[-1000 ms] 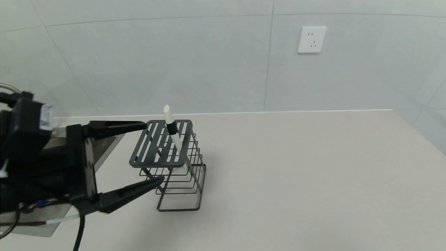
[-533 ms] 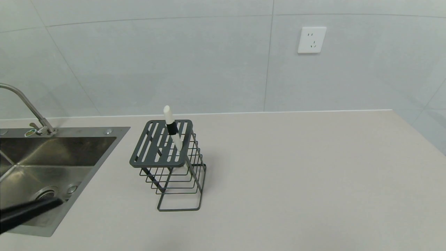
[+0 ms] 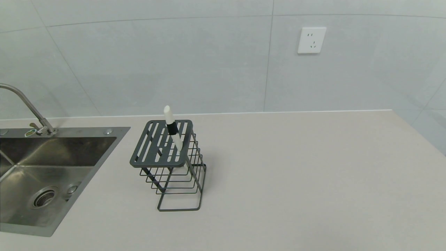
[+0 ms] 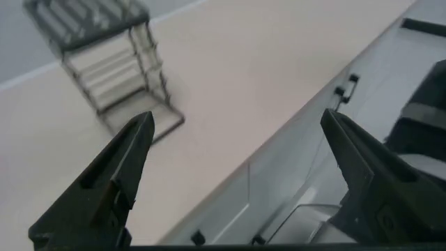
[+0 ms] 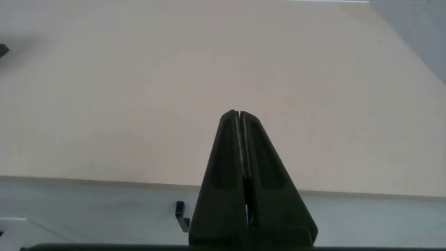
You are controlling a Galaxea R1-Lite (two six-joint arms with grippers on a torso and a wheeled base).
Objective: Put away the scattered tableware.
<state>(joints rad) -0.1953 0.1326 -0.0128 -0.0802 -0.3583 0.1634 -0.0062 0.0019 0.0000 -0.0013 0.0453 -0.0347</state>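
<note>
Pale tabletop (image 3: 296, 167) before a tiled wall. Left hand (image 4: 237, 118), fingers wide apart, hangs over the tabletop's front edge. Right hand (image 5: 238, 115), fingers pressed together, is above the tabletop. A dark wire rack (image 3: 156, 163) stands on the tabletop, and a white utensil (image 3: 168, 114) with a black band stands in it, tilted toward 11 o'clock. A steel sink (image 3: 87, 131) lies at 9 o'clock from the rack, a wall socket (image 3: 312, 39) at 1 o'clock.
</note>
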